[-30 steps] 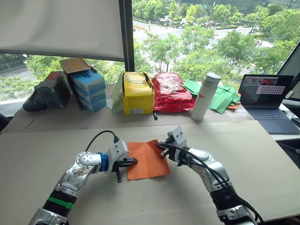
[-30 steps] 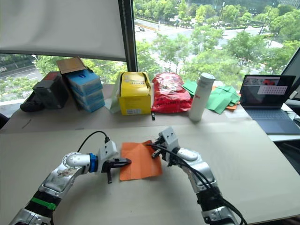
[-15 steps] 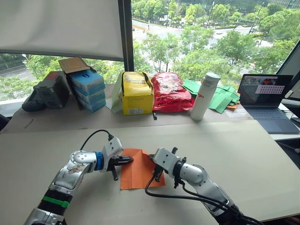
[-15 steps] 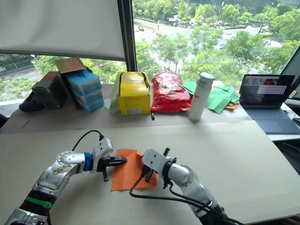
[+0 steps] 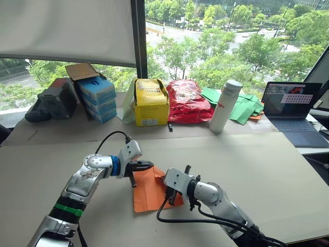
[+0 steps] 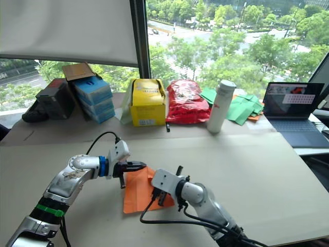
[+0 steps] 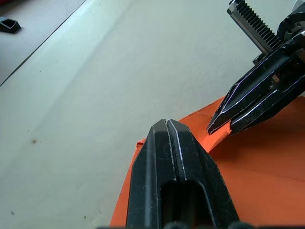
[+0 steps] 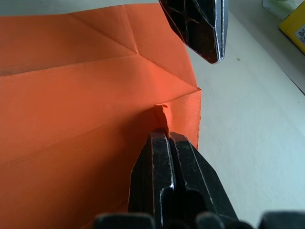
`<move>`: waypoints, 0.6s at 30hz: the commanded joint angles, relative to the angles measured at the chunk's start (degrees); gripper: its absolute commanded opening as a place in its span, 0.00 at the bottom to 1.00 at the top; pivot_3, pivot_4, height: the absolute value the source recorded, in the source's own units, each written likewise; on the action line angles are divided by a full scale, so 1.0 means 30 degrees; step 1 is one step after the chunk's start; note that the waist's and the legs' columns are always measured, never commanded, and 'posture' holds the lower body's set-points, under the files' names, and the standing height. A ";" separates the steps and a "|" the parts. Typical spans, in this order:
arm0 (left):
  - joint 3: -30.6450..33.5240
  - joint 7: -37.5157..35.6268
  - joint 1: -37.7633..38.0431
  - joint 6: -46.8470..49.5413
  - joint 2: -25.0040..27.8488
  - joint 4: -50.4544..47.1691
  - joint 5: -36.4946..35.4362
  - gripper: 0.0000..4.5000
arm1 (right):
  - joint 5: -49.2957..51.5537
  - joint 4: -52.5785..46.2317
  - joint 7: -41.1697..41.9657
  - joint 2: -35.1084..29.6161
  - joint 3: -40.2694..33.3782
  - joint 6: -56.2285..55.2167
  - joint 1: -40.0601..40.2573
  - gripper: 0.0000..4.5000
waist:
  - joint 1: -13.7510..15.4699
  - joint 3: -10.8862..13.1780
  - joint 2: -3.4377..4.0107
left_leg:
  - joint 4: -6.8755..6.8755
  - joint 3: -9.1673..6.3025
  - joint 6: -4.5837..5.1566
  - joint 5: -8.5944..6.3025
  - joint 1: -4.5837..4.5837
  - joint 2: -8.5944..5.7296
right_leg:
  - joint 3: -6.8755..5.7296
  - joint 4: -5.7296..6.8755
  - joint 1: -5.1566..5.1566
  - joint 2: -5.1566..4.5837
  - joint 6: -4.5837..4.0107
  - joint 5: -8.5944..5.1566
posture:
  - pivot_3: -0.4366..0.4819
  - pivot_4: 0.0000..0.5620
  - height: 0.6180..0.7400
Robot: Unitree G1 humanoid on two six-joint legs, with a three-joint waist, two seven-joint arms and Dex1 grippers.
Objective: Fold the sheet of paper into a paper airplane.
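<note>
The sheet of paper (image 5: 149,193) is bright orange with diagonal and centre creases and lies flat on the table near me. My left gripper (image 5: 150,165) is shut with nothing in it, its tips (image 7: 167,123) over the sheet's far corner. My right gripper (image 5: 170,195) sits at the sheet's right edge. It is shut on a small raised fold of that edge (image 8: 162,109), with its fingertips (image 7: 212,130) pinching the paper. In the right wrist view the left fingers (image 8: 205,28) hang just beyond the right gripper (image 8: 166,133).
Along the back of the table (image 5: 282,170) stand blue boxes (image 5: 97,98), a yellow box (image 5: 151,103), a red bag (image 5: 186,101), a white bottle (image 5: 225,105), green folded papers (image 5: 244,107) and an open laptop (image 5: 295,110).
My left gripper has risen a little, staying over the far left part of the sheet. My right gripper swung in from the far right corner to the right edge.
</note>
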 commanded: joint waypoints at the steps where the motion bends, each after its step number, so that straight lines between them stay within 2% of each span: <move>1: -0.0665 -0.0018 -0.0729 -0.1115 -0.0364 0.1011 0.0817 0.00 | -0.0208 -0.0353 0.0257 -0.0011 0.0006 0.0422 -0.0104 0.01 | 0.0000 0.0000 0.0000 | 0.0001 0.0001 -0.0002 0.0001 0.0000 0.0000 | -0.0001 0.0001 0.0002 0.0007 0.0000 0.0000 | 0.48 0.27 1.00; 11: -0.2442 0.0396 -0.2087 -0.4080 -0.1097 0.4258 0.3649 0.00 | -0.0384 -0.0444 0.0403 0.0014 -0.0051 0.0602 -0.0105 0.01 | 0.0004 -0.0004 -0.0007 | 0.0010 0.0005 0.0001 0.0001 0.0001 -0.0002 | -0.0004 0.0003 0.0009 0.0012 0.0001 0.0000 | 0.48 0.27 1.00; 18: -0.3337 0.0283 -0.1948 -0.5598 -0.0811 0.5189 0.5308 0.00 | -0.0472 -0.0468 0.0587 -0.0081 -0.0054 0.0714 -0.0195 0.01 | 0.0023 -0.0009 -0.0012 | 0.0013 0.0005 0.0005 -0.0001 0.0021 -0.0002 | -0.0003 0.0006 0.0027 0.0007 0.0001 0.0000 | 0.48 0.27 1.00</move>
